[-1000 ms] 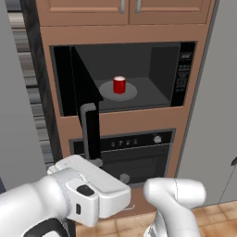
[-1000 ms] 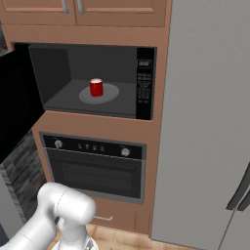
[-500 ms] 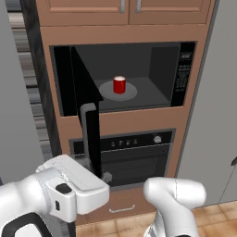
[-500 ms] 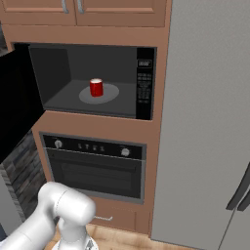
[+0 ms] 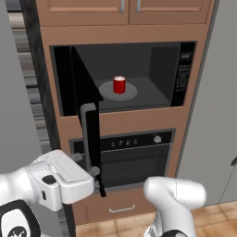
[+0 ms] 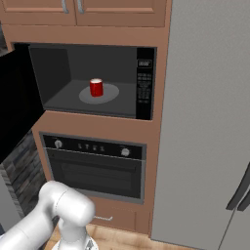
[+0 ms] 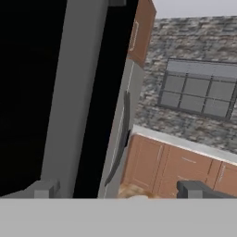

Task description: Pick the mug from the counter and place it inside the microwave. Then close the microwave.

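Mug [image 5: 119,85] already sits on the turntable [image 5: 130,92]; the hand has swung toward 9 o'clock, fingers [image 7: 44,189] apart, behind the open microwave door [image 5: 87,125], ready to close it.

mug [image 5: 119,85]: red, with a white inside
turntable [image 5: 129,91]: grey, round
microwave [image 5: 185,74]: black casing, dark grey inside
microwave door [image 5: 88,120]: black, with a grey vertical handle
cabinetry [image 5: 139,121]: brown wood
oven [image 6: 97,163]: black, with grey knobs
fridge [image 6: 210,122]: plain grey
far wall [image 7: 194,120]: mottled grey stone pattern
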